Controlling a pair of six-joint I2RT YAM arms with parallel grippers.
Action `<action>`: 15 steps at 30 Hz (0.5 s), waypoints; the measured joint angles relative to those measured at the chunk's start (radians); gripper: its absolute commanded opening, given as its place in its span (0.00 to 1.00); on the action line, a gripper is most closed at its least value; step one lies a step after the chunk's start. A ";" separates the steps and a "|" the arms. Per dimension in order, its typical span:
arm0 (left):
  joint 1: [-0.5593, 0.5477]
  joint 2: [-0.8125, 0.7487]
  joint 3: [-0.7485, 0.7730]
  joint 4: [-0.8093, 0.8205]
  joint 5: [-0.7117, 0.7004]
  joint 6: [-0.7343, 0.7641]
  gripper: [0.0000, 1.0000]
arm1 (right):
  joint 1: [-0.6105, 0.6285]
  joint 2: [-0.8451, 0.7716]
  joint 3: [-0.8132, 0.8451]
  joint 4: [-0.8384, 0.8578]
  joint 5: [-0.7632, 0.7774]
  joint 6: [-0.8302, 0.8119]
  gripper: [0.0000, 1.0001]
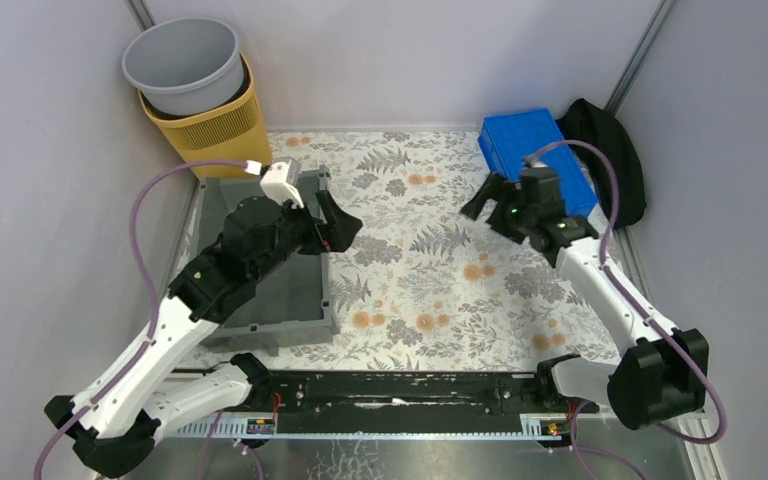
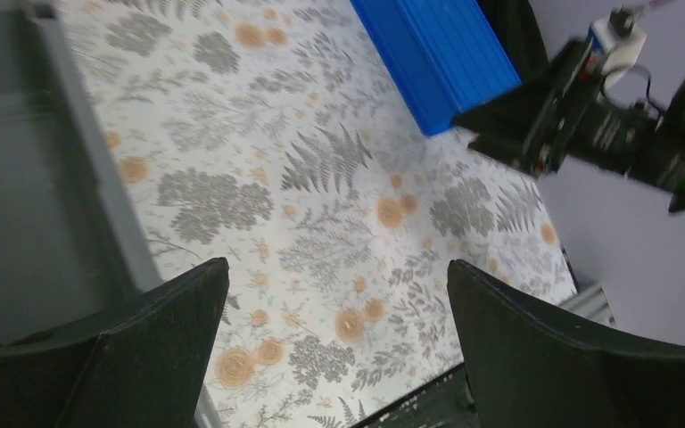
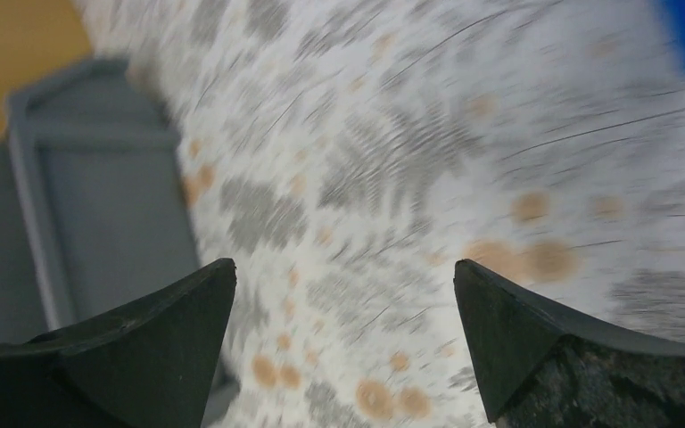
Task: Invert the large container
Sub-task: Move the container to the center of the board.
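Observation:
The large container is a dark-grey crate standing open side up at the left of the table, partly hidden under my left arm. Its right rim shows in the left wrist view and its end shows, blurred, in the right wrist view. My left gripper is open and empty above the crate's right rim. My right gripper is open and empty above the tablecloth, well to the right of the crate, facing it.
A blue ribbed tray lies at the back right, also in the left wrist view, with a black cloth to the right of it. A light-grey bucket sits in a yellow basket at the back left. Walls close both sides.

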 measured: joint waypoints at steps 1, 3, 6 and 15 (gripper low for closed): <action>0.003 -0.003 0.026 -0.035 -0.031 0.000 1.00 | 0.051 0.000 0.003 0.000 -0.013 0.000 0.99; 0.008 -0.010 0.077 -0.088 -0.076 0.000 1.00 | 0.180 0.010 0.019 -0.003 -0.047 0.003 0.97; 0.013 -0.028 0.157 -0.160 -0.129 -0.002 1.00 | 0.345 0.050 0.080 -0.008 -0.075 0.014 0.97; 0.013 -0.145 0.233 -0.261 -0.184 -0.024 1.00 | 0.610 0.265 0.351 -0.004 -0.066 0.037 0.96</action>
